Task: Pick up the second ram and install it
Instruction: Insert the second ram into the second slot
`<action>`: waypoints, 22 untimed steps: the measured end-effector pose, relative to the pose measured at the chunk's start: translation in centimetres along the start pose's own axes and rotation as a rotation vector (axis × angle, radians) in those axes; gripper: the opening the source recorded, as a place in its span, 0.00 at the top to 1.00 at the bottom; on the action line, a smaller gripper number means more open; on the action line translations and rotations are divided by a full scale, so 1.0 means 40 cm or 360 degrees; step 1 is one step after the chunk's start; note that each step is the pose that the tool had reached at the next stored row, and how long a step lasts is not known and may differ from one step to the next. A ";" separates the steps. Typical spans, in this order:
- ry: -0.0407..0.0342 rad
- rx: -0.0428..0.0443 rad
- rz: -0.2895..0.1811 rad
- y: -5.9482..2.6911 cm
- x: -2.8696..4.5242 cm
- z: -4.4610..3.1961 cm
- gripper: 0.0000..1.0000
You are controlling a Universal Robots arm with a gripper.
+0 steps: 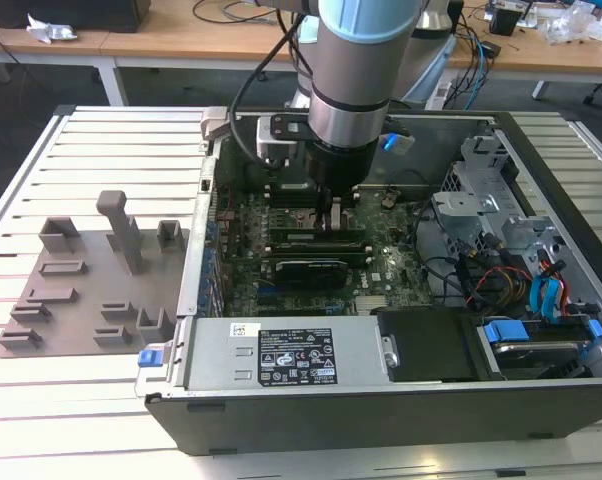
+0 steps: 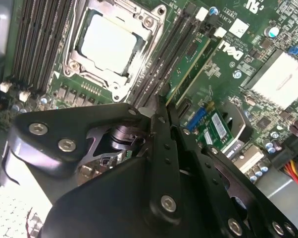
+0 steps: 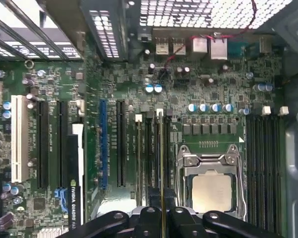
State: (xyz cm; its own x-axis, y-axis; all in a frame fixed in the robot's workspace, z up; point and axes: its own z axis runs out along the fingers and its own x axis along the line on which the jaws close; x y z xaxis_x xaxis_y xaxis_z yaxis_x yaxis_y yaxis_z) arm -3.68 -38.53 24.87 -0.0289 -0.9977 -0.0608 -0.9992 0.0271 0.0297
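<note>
My end effector (image 3: 162, 218) pinches the second ram (image 3: 162, 163) edge-up, lining it over the memory slot (image 3: 152, 153) at nine o'clock of the CPU socket (image 3: 212, 186).

The arm (image 1: 349, 75) fills the top centre of the exterior view: a thick silver cylinder with a pale blue band at its upper end and a black collar below. A black cable (image 1: 256, 75) loops down its left side. In the second wrist view the pincer (image 2: 164, 106) is matte black, with flat linkage bars studded with silver screws (image 2: 66, 145) across the lower frame.
</note>
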 end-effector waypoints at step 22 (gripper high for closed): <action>-0.0001 0.0003 0.0025 -0.012 -0.004 0.048 0.87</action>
State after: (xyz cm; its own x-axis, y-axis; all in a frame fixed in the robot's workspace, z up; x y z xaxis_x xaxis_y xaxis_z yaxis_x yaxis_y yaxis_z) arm -3.23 -38.28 22.95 -0.0447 -0.9971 -0.0612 -0.9987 0.0430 0.0287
